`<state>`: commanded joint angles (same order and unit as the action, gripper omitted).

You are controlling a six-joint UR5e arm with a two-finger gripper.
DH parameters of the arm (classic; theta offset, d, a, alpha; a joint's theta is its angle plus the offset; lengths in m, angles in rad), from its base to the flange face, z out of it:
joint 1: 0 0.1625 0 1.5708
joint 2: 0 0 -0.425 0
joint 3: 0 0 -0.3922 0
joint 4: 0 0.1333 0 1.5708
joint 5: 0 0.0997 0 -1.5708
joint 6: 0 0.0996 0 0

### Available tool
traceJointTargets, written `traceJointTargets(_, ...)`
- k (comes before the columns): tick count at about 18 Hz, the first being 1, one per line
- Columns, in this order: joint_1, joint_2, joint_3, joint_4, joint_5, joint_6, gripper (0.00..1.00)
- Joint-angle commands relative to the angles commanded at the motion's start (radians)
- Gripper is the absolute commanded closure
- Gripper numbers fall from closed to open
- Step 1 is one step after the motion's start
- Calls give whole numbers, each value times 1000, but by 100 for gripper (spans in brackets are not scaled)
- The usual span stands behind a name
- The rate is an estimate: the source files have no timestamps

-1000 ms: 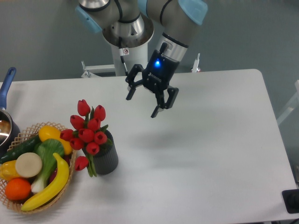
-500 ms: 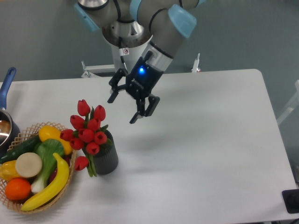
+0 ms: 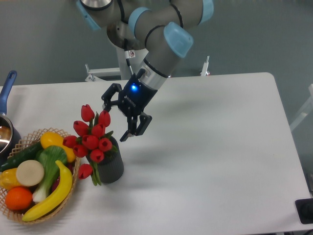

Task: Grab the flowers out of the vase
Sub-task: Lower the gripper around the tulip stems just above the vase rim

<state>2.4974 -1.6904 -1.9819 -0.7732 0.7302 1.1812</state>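
From my remote seat I see the black two-finger gripper has swung left and down since half a second ago, when it hung over bare worktop to the right of the bouquet; a second ago it was further right still. Now it sits just beside the upper right of the bunch of red closed tulip buds with green stems and leaves, tilted, with a blue light glowing on its wrist. Its fingers are spread wide and hold nothing; one reaches down close to the right-hand buds, the other lies behind the top ones. I cannot tell whether any finger touches a bud.

The flowers have not moved. They stand in the small dark grey ribbed cylindrical vase on the white worktop, towards its left side. The buds cluster above the mouth and spill left, one drooping low beside the vase wall. Just left of them is the woven basket with a yellow banana and other coloured fruit and vegetables. A pan with a blue handle shows at the left edge.
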Motion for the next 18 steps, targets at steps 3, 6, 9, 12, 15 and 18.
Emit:
traceJointTargets(3, -9, -8, 3, 3, 2, -3, 0)
traceJointTargets(6, -11, -17, 15, 14, 3, -34, 0)
traceJointTargets(9, -29, -35, 23, 15, 5, -34, 0)
traceJointTargets(12, -44, -58, 41, 15, 5, -34, 0)
traceJointTargets(15, -52, -89, 69, 15, 5, -34, 0)
traceJointTargets(18, -66, -101, 78, 15, 5, -31, 0)
